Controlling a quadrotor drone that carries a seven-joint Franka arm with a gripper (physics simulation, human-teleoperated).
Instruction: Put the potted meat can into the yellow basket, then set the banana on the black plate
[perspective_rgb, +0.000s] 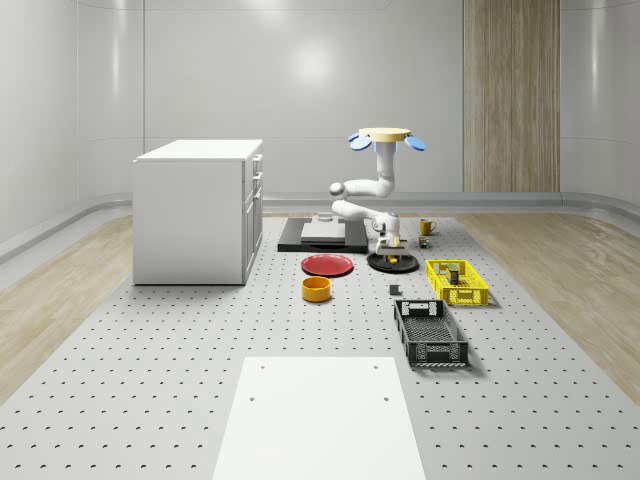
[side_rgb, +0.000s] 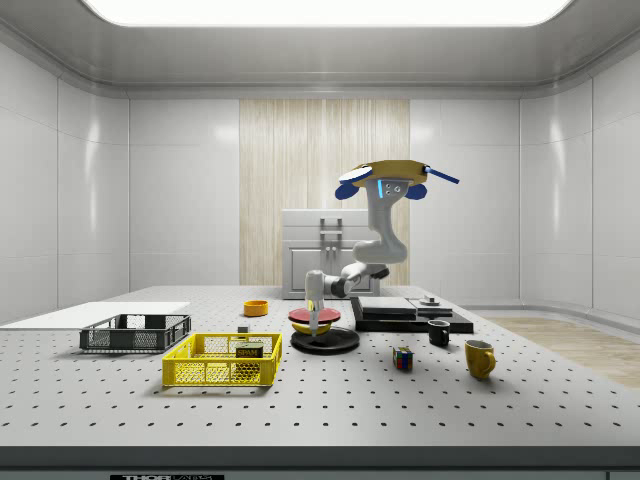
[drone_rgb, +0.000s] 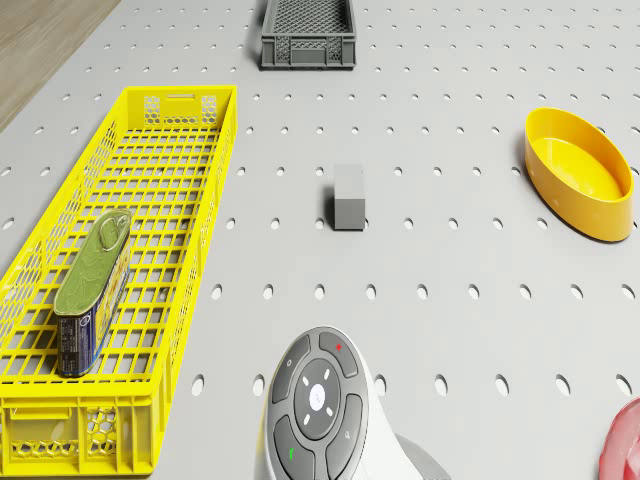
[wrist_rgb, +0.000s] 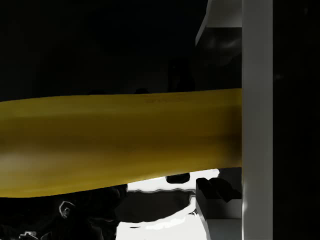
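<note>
The drone (perspective_rgb: 385, 135) hovers above the far middle of the table, its arm bent down over the black plate (perspective_rgb: 378, 265). My gripper (perspective_rgb: 388, 243) points down at the plate, shut on the yellow banana (side_rgb: 320, 327), which hangs just over the black plate (side_rgb: 345, 343). In the wrist view the banana (wrist_rgb: 120, 140) runs across in front of the dark plate, with one white finger (wrist_rgb: 257, 120) against it. The potted meat can (drone_rgb: 92, 290) stands upright inside the yellow basket (drone_rgb: 215, 200); the same can (side_rgb: 250, 351) also appears in the side view.
A dark crate (perspective_rgb: 430, 333) stands in front of the yellow basket (perspective_rgb: 457, 282). A small grey block (drone_rgb: 348, 197), an orange bowl (perspective_rgb: 316, 289) and a red plate (perspective_rgb: 327, 265) lie near the black plate. A white cabinet (perspective_rgb: 200, 210) stands at the whole-scene view's left. Mugs (side_rgb: 480, 358) and a cube (side_rgb: 402, 359) sit apart.
</note>
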